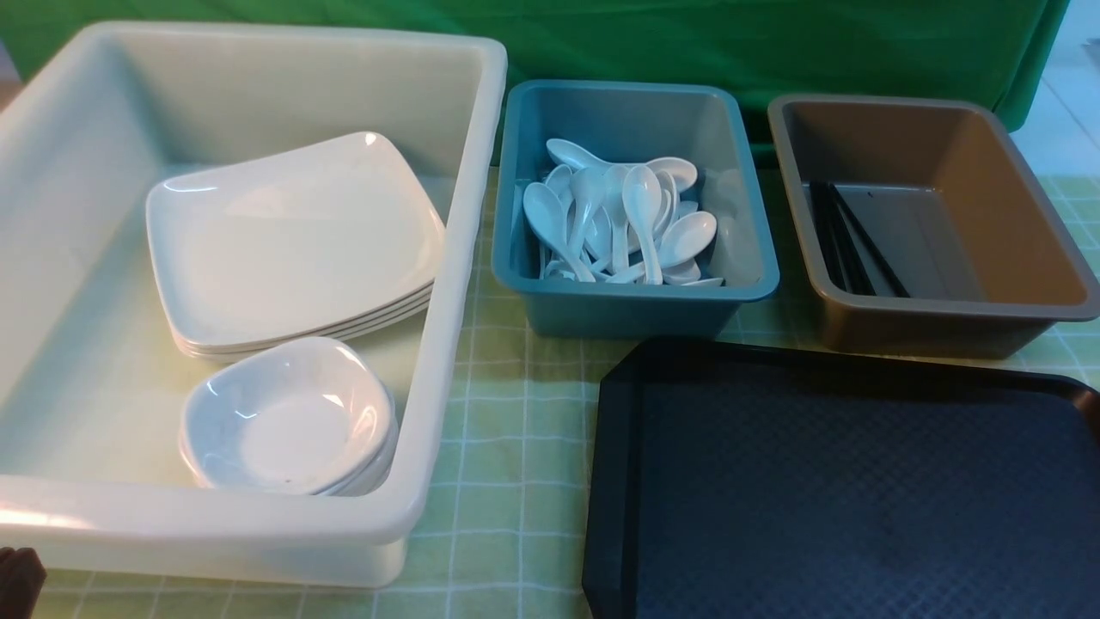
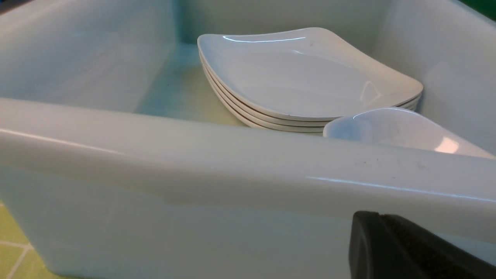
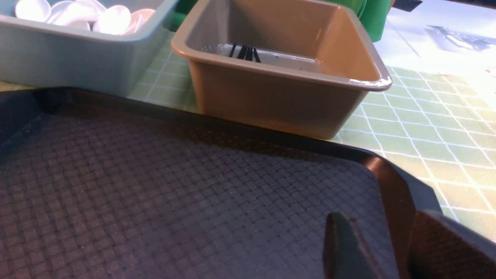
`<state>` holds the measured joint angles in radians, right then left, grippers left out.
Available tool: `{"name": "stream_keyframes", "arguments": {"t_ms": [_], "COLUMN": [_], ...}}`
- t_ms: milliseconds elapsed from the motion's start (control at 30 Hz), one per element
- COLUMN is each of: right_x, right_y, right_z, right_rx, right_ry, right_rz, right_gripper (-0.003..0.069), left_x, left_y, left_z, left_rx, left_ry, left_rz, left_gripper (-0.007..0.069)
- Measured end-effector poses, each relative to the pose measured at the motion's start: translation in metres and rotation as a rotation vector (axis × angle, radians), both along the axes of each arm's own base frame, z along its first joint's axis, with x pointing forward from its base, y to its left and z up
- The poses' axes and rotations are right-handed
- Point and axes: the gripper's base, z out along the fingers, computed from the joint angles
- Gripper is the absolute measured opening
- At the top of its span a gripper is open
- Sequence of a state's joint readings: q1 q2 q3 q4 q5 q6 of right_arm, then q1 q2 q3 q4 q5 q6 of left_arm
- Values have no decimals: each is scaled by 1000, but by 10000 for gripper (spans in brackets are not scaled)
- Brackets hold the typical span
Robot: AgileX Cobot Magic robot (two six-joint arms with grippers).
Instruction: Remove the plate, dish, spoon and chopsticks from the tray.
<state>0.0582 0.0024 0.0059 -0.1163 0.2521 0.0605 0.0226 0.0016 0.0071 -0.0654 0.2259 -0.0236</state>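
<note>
The tray [image 1: 846, 490] lies bare as far as it shows, with plates [image 1: 292, 241] and dishes [image 1: 288, 417] stacked in the white tub [image 1: 447, 284], spoons [image 1: 619, 219] in the blue tub [image 1: 636, 301] and chopsticks [image 1: 855, 241] in the brown tub [image 1: 937, 322], so the clearing looks finished; the left tool [image 2: 410, 248] is closed and empty, while the right tool [image 3: 387, 248] has its jaws apart above the tray, gripping nothing.

No readable text, label, brand, number or sign appears on anything in these views.
</note>
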Motion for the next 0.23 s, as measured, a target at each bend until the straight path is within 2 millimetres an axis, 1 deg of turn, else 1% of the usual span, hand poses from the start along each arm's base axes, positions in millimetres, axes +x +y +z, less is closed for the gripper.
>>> {"name": "stream_keyframes", "arguments": {"t_ms": [233], "right_x": [0], "right_y": [0], "right_z": [0], "right_rx": [0], "right_ry": [0], "right_rz": [0], "right_gripper": [241], "left_x": [0], "left_y": [0], "left_z": [0], "left_rx": [0], "left_ry": [0], "left_rz": [0], "left_gripper": [-1]}}
